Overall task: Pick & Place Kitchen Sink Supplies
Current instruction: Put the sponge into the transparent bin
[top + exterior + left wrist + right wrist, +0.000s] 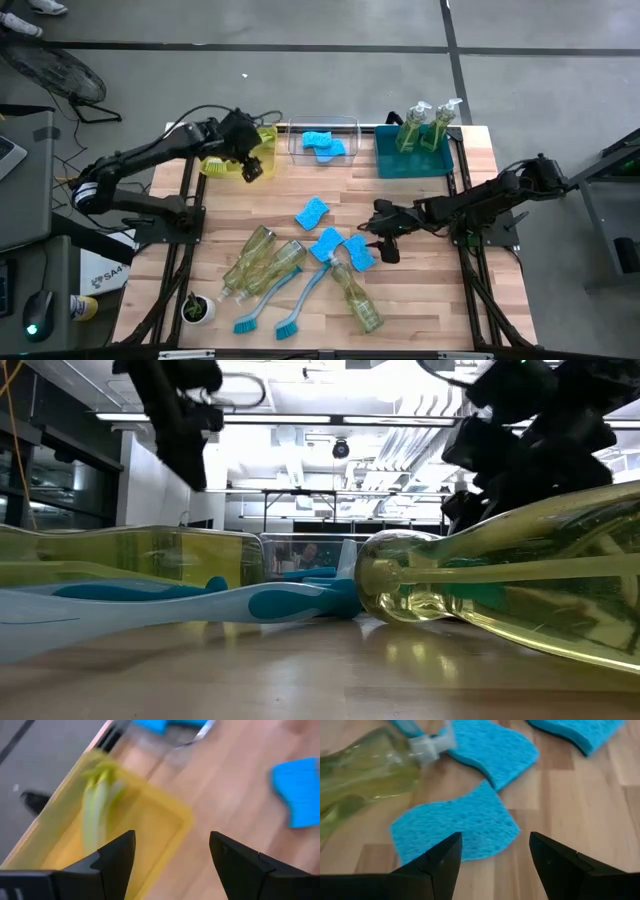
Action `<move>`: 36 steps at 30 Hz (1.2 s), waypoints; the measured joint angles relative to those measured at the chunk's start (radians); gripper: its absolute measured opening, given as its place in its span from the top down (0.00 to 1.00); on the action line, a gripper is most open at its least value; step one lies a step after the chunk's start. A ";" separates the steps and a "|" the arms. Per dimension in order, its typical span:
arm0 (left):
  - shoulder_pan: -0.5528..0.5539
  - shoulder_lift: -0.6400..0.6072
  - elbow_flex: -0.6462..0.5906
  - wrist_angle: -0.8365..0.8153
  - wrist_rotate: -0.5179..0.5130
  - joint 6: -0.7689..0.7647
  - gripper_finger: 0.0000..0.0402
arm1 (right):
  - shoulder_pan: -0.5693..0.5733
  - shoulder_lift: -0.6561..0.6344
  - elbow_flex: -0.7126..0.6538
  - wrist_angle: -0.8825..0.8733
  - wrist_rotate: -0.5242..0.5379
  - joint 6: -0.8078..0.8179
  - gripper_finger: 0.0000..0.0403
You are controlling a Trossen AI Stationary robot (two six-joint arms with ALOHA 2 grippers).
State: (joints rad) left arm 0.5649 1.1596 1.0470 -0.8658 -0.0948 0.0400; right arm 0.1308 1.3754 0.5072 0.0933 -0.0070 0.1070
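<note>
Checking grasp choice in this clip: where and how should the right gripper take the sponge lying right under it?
Probably from straight above, across the sponge's narrow waist. It lies flat on the table, so only its thin wavy edges offer grip. The right gripper is open over it; one finger should avoid the neighbouring sponge and the bottle's pump.

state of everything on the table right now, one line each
left pincer: open, empty, over the yellow bin
right pincer: open, empty, over a loose sponge
yellow bin: holds a yellow-green brush
clear bin: holds blue sponges
teal bin: two soap bottles upright inside
three soap bottles: lying flat on the table
two blue brushes: lying flat
potted plant: upright
</note>
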 joint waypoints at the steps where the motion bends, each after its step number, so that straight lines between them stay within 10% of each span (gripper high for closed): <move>1: -0.039 -0.008 0.000 0.010 -0.001 -0.011 0.38 | 0.009 0.000 0.000 0.002 0.006 -0.008 0.44; 20: -0.698 -0.249 -0.327 0.450 -0.283 -0.232 0.38 | 0.059 0.000 0.036 -0.030 0.090 -0.075 0.44; 36: -0.916 -0.664 -0.642 0.598 -0.473 -0.270 0.38 | -0.003 0.171 0.242 -0.294 0.005 -0.217 0.44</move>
State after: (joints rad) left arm -0.3514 0.4954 0.4047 -0.2680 -0.5682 -0.2301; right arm 0.1276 1.5460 0.7487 -0.2012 -0.0021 -0.1096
